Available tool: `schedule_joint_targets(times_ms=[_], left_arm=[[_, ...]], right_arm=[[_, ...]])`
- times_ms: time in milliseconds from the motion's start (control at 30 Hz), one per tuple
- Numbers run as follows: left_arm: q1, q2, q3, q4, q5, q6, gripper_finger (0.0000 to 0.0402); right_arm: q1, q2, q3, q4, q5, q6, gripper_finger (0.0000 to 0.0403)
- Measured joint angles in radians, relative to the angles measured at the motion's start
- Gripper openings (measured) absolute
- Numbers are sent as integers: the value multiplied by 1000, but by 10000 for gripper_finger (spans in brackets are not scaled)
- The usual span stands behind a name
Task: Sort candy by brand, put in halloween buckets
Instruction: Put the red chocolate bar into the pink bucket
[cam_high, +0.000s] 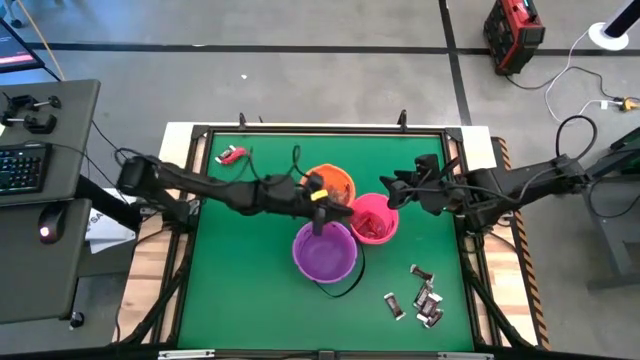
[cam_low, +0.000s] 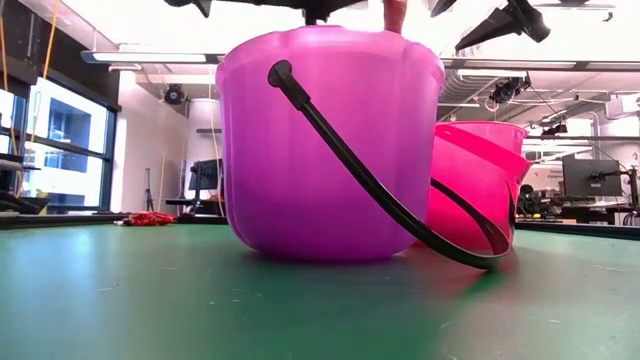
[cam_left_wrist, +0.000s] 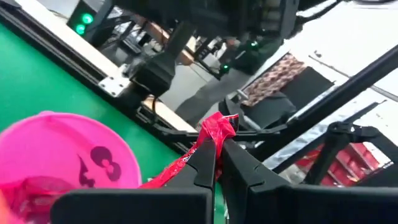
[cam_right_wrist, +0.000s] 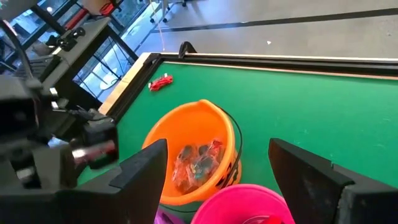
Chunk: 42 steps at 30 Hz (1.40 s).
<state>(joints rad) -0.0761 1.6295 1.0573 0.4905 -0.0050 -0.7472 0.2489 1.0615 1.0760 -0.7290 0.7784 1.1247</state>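
Three buckets stand together mid-table: orange (cam_high: 335, 183) with candy inside (cam_right_wrist: 198, 163), pink (cam_high: 374, 218) with red candy inside, and purple (cam_high: 324, 251), its black handle (cam_low: 400, 215) lying on the mat. My left gripper (cam_high: 338, 207) is in the air between them, above the pink bucket's left rim, shut on a red-wrapped candy (cam_left_wrist: 214, 132). My right gripper (cam_high: 395, 190) is open and empty, above the pink bucket's far right side. One red candy (cam_high: 232, 155) lies at the far left. Several dark brown and silver candies (cam_high: 424, 296) lie at the near right. My left gripper pinches the red candy between its two fingertips (cam_left_wrist: 208, 163). One crumpled wrapper end (cam_left_wrist: 219, 126) sticks out past the tips, and the rest (cam_left_wrist: 171, 169) trails back beside one finger. The fingers come from the table's left. The candy is lifted clear, above the pink bucket (cam_left_wrist: 59, 158).
The green mat (cam_high: 250, 280) has a black frame (cam_high: 190, 230) around it. Open mat lies to the near left and the far right. A keyboard and mouse sit on a side desk (cam_high: 30, 200) left of the table.
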Motion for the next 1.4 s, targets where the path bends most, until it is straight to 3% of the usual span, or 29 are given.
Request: schedule_joint_targets(times_ms=[233,433,900,1033,1167,1400], left_arm=[[7,128,0,132,-76,109,6],[32,182,0,161,-77,139,34],[54,186,0,153,7,202,199],[99,116,0,100,95,202,217],[164,2,2,-68,161,230,218],[288,-220,2,-421,74,384,216]], right_arm=[[0,0,0,19,3,0,273],[0,0,0,23,4,8,273],[0,1,0,23,32,27,273],[0,1,0,23,29,27,273],[0,1,0,21,14,27,273],[0,1,0,15,6,27,273]])
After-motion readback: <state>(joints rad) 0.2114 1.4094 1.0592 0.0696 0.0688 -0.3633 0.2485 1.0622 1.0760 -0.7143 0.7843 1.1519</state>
